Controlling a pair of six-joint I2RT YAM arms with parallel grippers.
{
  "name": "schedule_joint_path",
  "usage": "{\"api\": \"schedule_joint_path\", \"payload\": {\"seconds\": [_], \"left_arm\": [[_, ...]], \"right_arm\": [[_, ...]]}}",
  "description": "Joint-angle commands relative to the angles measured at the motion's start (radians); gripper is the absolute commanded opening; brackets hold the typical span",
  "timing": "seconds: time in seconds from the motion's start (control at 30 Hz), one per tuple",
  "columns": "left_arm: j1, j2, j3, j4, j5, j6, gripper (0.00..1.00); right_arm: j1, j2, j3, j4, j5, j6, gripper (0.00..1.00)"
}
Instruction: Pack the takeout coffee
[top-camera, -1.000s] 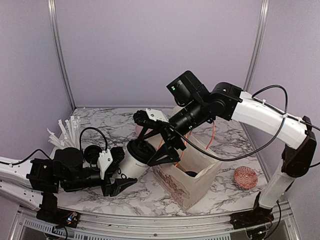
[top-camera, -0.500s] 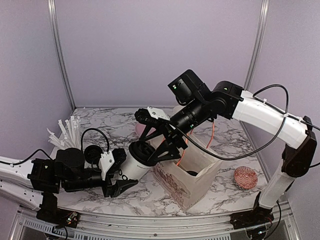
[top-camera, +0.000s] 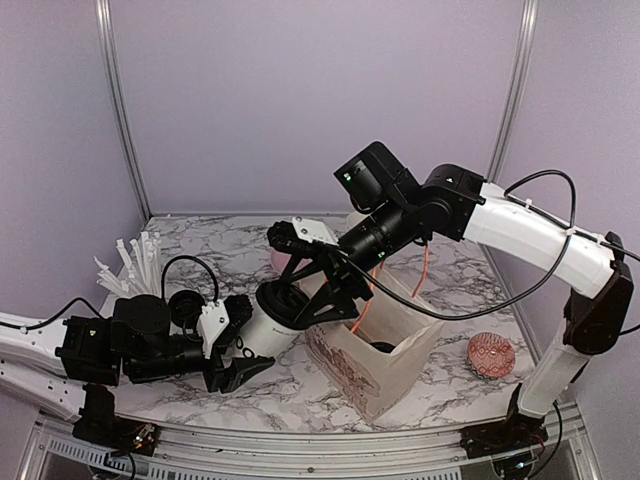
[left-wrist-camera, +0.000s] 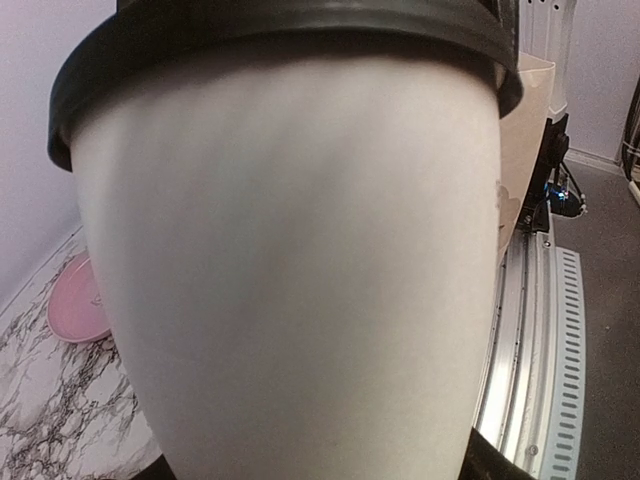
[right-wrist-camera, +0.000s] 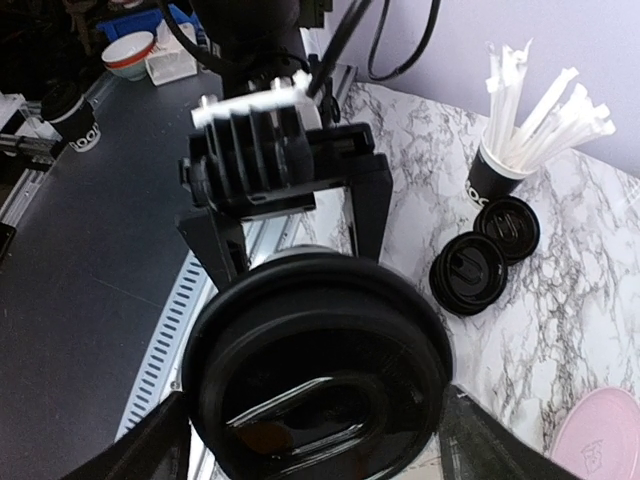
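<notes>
**Cup at the bag's mouth, not yet packed**

Overhead: my left tool (top-camera: 245, 340) is clamped on the body of a coffee cup (top-camera: 272, 328). It holds the cup tilted above the worktop (top-camera: 450, 290), just beside the paper bag (top-camera: 395, 375). My right tool (top-camera: 312, 300) straddles the cup's black lid (top-camera: 285, 302). A dark shape (top-camera: 383, 348) sits inside the bag, perhaps a cup already packed, but I can't be sure. I judge this cup to be mid-handover, with lowering it into the bag left to do.

Left wrist: the cup's plain white wall fills the view, smooth and undented. The lid's rim (left-wrist-camera: 280, 30) is seated along the top.

Right wrist: I look straight down on the lid, which is round with a recessed sip slot and sits evenly. My right tool's fingers (right-wrist-camera: 150, 450) flank it closely, but whether they pinch it I cannot tell. Beyond it, the left tool's fingers grip the cup.
</notes>
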Motion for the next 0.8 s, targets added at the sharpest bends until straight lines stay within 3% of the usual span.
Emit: {"api": "schedule_joint_path", "payload": {"seconds": [0.0, 0.33, 0.4, 0.53, 0.77], "left_arm": [[-0.001, 0.006, 0.040, 0.031, -0.003, 0.005, 0.67], [-0.001, 0.002, 0.034, 0.008, -0.090, -0.022, 0.88], [-0.002, -0.004, 0.034, -0.009, -0.102, -0.022, 0.98], [-0.001, -0.020, 0.051, -0.083, -0.124, -0.050, 0.99], [-0.001, -0.107, 0.164, -0.435, -0.038, -0.130, 0.99]], "right_arm": [[0.008, 0.000, 0.000, 0.015, 0.034, -0.009, 0.78], [0.010, -0.009, -0.007, 0.021, 0.068, -0.018, 0.72], [0.011, -0.009, -0.009, 0.024, 0.081, -0.022, 0.70], [0.021, -0.007, -0.018, 0.029, 0.120, -0.028, 0.69], [0.102, -0.001, -0.044, 0.023, 0.315, -0.094, 0.68]]}}
